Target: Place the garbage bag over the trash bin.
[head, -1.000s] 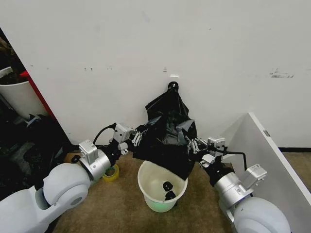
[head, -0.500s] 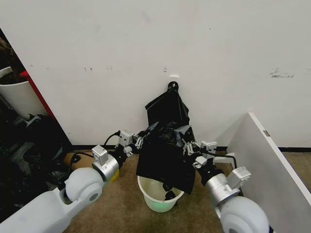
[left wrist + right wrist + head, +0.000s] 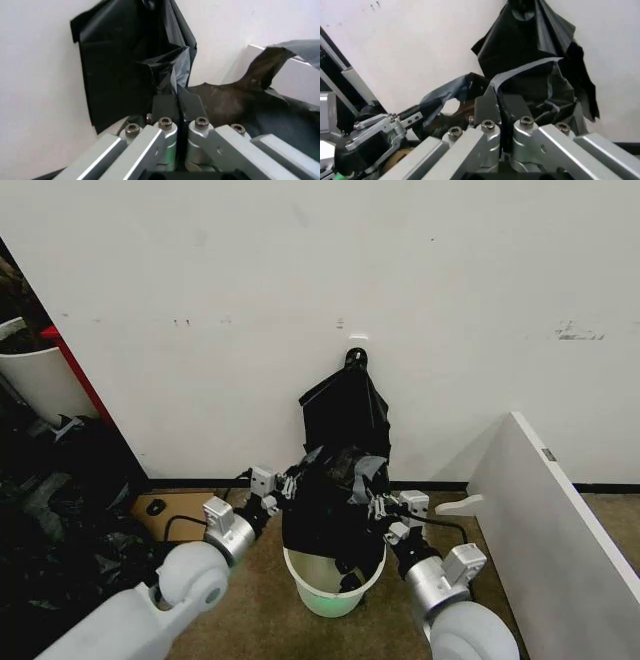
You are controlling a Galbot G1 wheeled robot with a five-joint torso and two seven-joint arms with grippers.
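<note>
Centrally, in the head view, the trash bin [image 3: 333, 585] stands on the floor against the wall, its front rim and pale green base uncovered; the garbage bag [image 3: 330, 510] hangs directly above the bin, spread between the two arms, its lower edge reaching past the bin's back rim. The left gripper [image 3: 287, 483] holds the bag's edge above the bin's left side and the right gripper [image 3: 377, 502] holds it above the bin's right side. A flat black bunch [image 3: 345, 405] hangs on the wall above the bin. In the left wrist view, the left gripper [image 3: 177, 100] has its fingers pressed together on a fold of the garbage bag [image 3: 235, 108]. In the right wrist view, the right gripper [image 3: 498, 103] is likewise clamped on a fold of the garbage bag [image 3: 540, 90], with the left gripper [image 3: 407, 119] farther off. Judged from these views, the bag is grasped, opened and positioned over the bin, but has not yet been drawn down around the rim.
</note>
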